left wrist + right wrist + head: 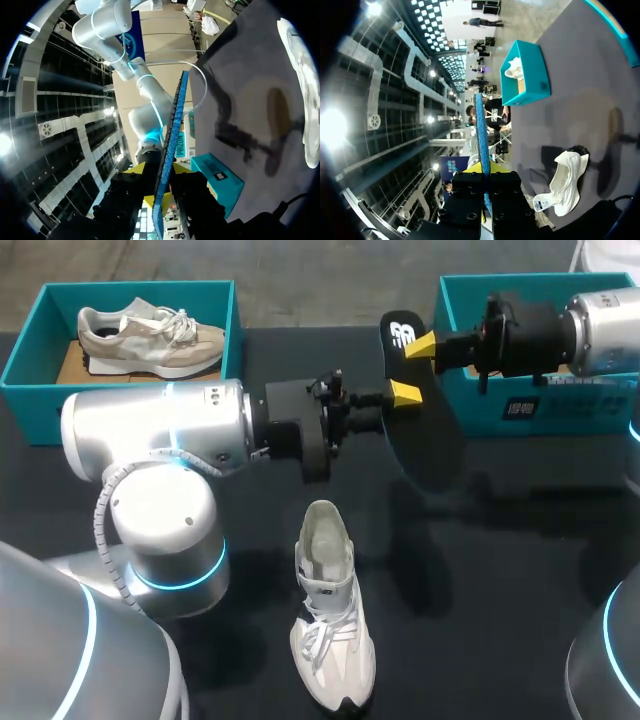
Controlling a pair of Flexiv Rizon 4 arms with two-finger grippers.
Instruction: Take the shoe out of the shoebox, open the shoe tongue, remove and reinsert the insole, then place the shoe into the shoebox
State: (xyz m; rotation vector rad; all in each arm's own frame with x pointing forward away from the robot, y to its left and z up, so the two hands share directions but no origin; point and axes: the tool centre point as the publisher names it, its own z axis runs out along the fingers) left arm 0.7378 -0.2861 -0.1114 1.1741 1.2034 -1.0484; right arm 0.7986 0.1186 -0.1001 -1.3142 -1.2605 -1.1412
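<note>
Two hands share one insole (400, 336), held up off the tabletop (500, 580) btwn the boxes. The left hand (405, 393) is clamped on its mid part, fingers pressed to both faces. The right hand (420, 345) pinches it nearer the far end, just in front of the right shoebox (560, 412). Both wrist views show the insole edge-on, blue, w/ a finger each side. The white shoe (330, 610) stands on the tabletop near the left hand, mouth up, apart from both boxes. The left shoebox (30, 405) holds a beige shoe (150, 338).
</note>
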